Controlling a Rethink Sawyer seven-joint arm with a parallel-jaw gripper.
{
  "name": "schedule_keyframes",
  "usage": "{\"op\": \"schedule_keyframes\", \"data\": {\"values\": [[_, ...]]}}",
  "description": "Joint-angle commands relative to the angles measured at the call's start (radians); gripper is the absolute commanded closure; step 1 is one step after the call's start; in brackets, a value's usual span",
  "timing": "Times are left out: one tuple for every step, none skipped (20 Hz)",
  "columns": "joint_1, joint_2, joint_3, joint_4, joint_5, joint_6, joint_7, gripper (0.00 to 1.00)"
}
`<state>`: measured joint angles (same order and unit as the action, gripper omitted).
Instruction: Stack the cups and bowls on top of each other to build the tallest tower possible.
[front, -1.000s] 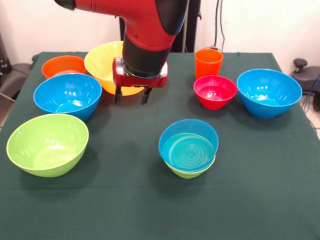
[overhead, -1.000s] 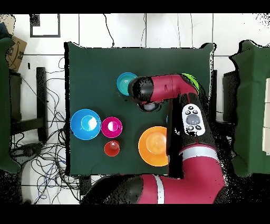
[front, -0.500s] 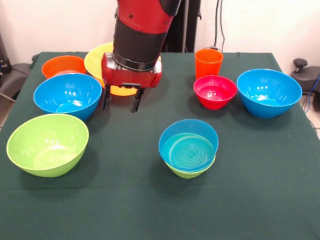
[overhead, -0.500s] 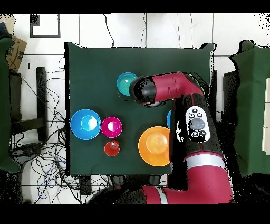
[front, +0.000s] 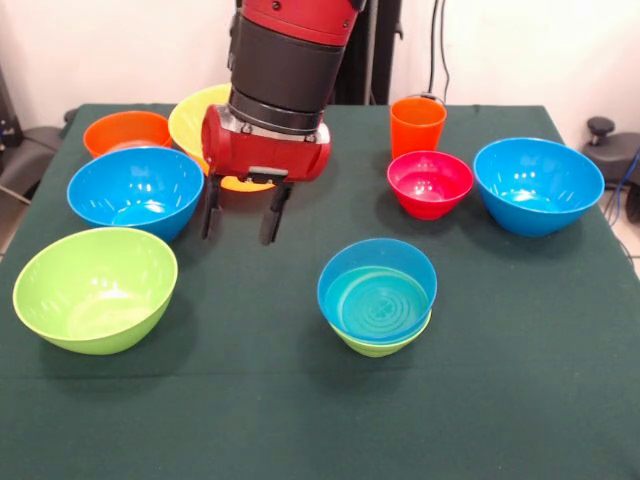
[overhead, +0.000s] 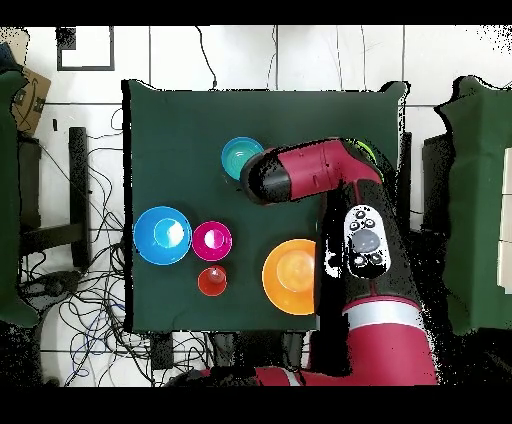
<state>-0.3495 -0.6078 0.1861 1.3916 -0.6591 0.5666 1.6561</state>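
My gripper (front: 240, 216) hangs open and empty over the green cloth, just right of the left blue bowl (front: 135, 190) and up-left of a short stack (front: 377, 296): a blue bowl nested in a small green one, also in the overhead view (overhead: 238, 157). An orange cup (front: 417, 125) stands at the back beside a red-pink bowl (front: 430, 183) and a second blue bowl (front: 538, 185). A lime green bowl (front: 95, 288) sits front left. The yellow bowl (front: 198, 118) is partly hidden behind my arm, with an orange bowl (front: 127, 132) beside it. In the overhead view my arm (overhead: 305, 175) covers the gripper.
The table (front: 300, 420) is covered in dark green cloth. In the overhead view, cables lie on the floor (overhead: 80, 300) beside the table, and dark furniture (overhead: 20, 200) stands at both sides.
The gripper has come up and moved left and toward the camera, away from the yellow bowl. Its fingers stay open. No bowl or cup has moved.
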Motion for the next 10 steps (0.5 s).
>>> {"op": "schedule_keyframes", "data": {"values": [[0.062,0.062,0.018,0.014,-0.111,0.011,-0.097,0.0],[0.066,0.065,0.014,0.009,-0.116,0.014,-0.093,0.0],[0.072,0.071,0.011,-0.004,-0.116,0.026,-0.09,0.0],[0.073,0.075,0.01,-0.007,-0.114,0.034,-0.088,0.0],[0.074,0.081,0.009,-0.012,-0.112,0.045,-0.089,0.0],[0.074,0.087,0.007,-0.017,-0.111,0.056,-0.09,0.0],[0.08,0.105,0.003,-0.039,-0.115,0.066,-0.087,0.0],[0.081,0.111,0.0,-0.049,-0.117,0.07,-0.089,0.0],[0.083,0.117,-0.003,-0.058,-0.119,0.074,-0.09,0.0],[0.083,0.124,-0.007,-0.066,-0.122,0.072,-0.089,0.0]]}}
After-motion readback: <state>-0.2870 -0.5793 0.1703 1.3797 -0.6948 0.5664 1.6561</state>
